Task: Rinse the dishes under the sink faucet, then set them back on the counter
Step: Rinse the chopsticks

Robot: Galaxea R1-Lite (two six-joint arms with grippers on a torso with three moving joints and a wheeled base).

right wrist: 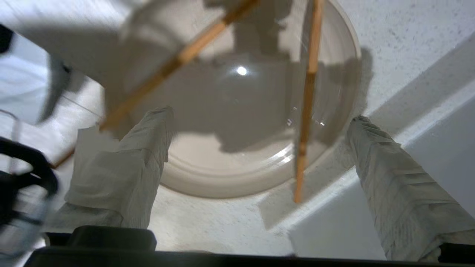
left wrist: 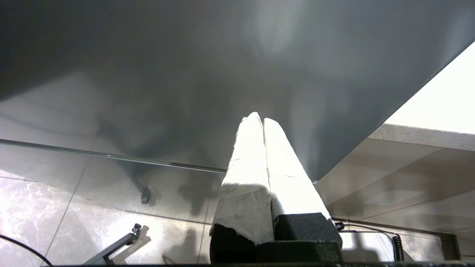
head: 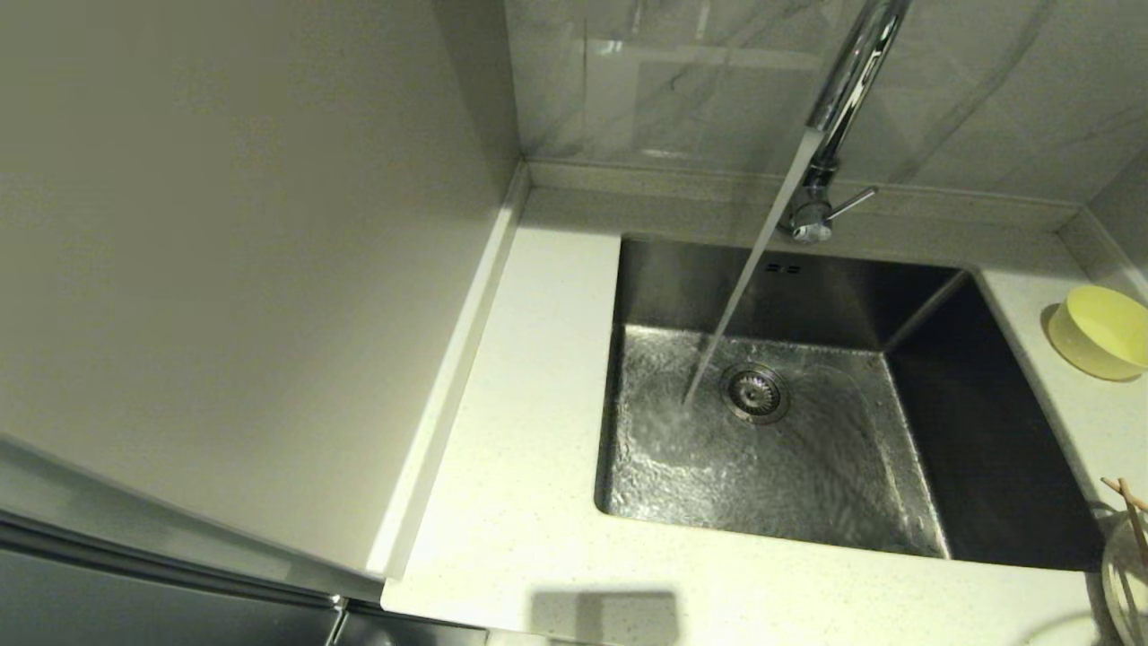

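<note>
Water runs from the chrome sink faucet (head: 834,117) into the steel sink (head: 780,449). On the counter (head: 529,449) right of the basin sits the yellow-green bowl (head: 1101,332). At the head view's right edge, the cream plate (head: 1128,574) carries the brown chopsticks (head: 1132,511). My right gripper (right wrist: 259,122) hovers open over that plate (right wrist: 245,129), its fingers (right wrist: 148,148) astride the near rim, with the two chopsticks (right wrist: 308,111) lying crossed over the plate. My left gripper (left wrist: 259,120) is shut and empty, low beside the cabinet, outside the head view.
A tall grey cabinet side (head: 224,269) rises left of the counter. A glossy marble wall (head: 700,81) stands behind the faucet. The counter has a raised rim (head: 789,184) at the back.
</note>
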